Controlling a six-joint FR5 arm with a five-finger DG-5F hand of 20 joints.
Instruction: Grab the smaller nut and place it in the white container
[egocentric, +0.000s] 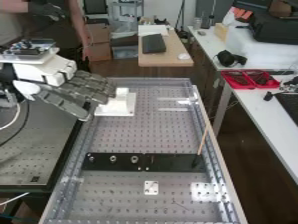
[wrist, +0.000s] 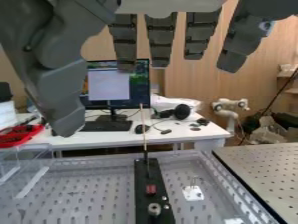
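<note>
In the high view the hand (egocentric: 78, 92) is at the left, over the bench's left edge, with straight, open fingers beside a white container-like piece (egocentric: 117, 106). The smaller nut (egocentric: 91, 158) stands on the flat black bar (egocentric: 174, 162), well below the hand in that view. The larger nut (egocentric: 113, 158) and the bearing (egocentric: 134, 159) stand on the same bar. In the wrist view the hand (wrist: 161, 42) hangs with extended fingers and thumb, nothing between them. Beyond it lies the black bar (wrist: 142, 175), bearing a round metal part (wrist: 154, 209).
A thin wooden stick (egocentric: 202, 141) rises from the bar's right end. A small white plate (egocentric: 151, 187) lies on the perforated bench (egocentric: 113, 200). Raised rails run along the bench's sides. Red trays (egocentric: 249, 79) sit on the side table.
</note>
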